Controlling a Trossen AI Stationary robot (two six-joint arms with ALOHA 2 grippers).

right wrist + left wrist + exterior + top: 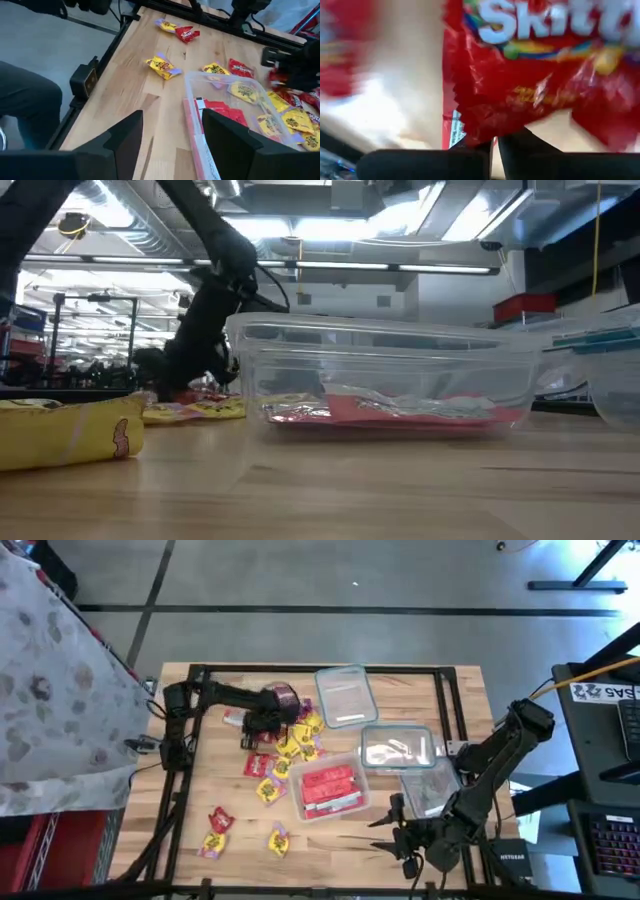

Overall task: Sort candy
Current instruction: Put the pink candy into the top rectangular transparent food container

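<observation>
The left gripper (494,145) is pinched shut on a red packet (530,85) over the candy pile (290,745). The tub (328,790) of reds lies just beside the pile, toward the right gripper (170,135), which waits open at the near table edge.

I see bare surface (345,850) along the near edge, between the loose sweets at near left (245,830) and my right gripper (398,830); a gripper could pass there freely. Mid-table is crowded: the tub of red packets (328,792) touches the heap of candy (285,752), where my left gripper (262,730) sits low. Three more clear tubs (345,695) block the centre and right. The black frame rails (445,700) run close beside them.
</observation>
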